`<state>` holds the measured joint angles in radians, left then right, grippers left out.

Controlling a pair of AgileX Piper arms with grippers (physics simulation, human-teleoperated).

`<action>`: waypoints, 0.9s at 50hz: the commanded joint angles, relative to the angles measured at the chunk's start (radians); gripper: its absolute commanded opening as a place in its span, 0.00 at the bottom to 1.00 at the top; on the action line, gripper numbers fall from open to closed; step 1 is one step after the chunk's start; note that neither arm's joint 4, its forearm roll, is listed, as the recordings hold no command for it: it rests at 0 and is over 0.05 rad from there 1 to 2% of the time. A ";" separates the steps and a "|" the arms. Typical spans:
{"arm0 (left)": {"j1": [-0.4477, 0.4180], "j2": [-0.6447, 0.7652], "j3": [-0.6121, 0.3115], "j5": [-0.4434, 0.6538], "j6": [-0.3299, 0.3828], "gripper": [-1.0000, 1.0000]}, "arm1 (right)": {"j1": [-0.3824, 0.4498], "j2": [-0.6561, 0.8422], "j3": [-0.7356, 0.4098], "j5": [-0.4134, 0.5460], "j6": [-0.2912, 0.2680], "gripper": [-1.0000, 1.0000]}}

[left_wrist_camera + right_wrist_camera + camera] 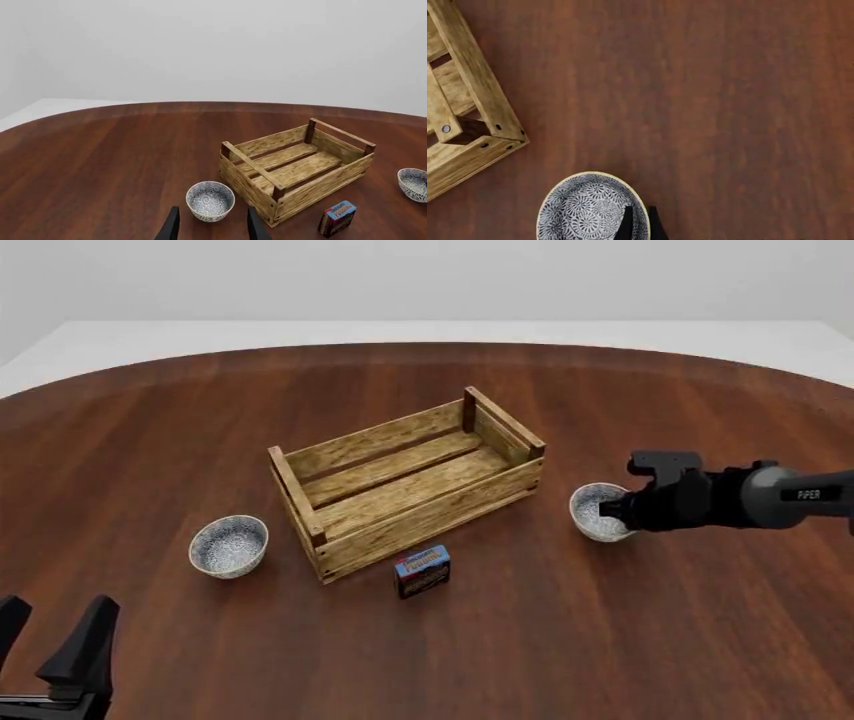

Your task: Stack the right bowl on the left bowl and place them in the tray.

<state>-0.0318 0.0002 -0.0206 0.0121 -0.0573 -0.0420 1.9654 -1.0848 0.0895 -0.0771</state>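
Note:
The left bowl [228,545], white with a blue-grey pattern, stands on the table left of the tray [407,485], a light-wood slatted crate with nothing in it. The right bowl [597,515], its twin, stands right of the tray. My right gripper [617,508] is at that bowl's near-right rim. In the right wrist view its fingers [626,225] sit close together over the rim of the right bowl [584,210], one inside and one outside. My left gripper [54,635] is open and empty, low at the near left. In the left wrist view the left bowl [210,200] lies just beyond it.
A small blue-and-red carton [422,572] stands just in front of the tray's near side; it also shows in the left wrist view [337,218]. The round wooden table's far edge [427,348] curves behind the tray.

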 commanded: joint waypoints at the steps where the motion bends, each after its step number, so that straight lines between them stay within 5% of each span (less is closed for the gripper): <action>1: -0.001 0.000 0.001 -0.001 0.000 1.00 | 0.009 -0.009 0.035 0.003 0.002 0.00; 45: -0.010 0.000 -0.017 0.008 0.005 1.00 | 0.129 -0.591 0.207 0.082 0.132 0.00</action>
<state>-0.0391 0.0004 -0.0341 0.0191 -0.0564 0.0473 1.5242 -0.9142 0.1507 0.0165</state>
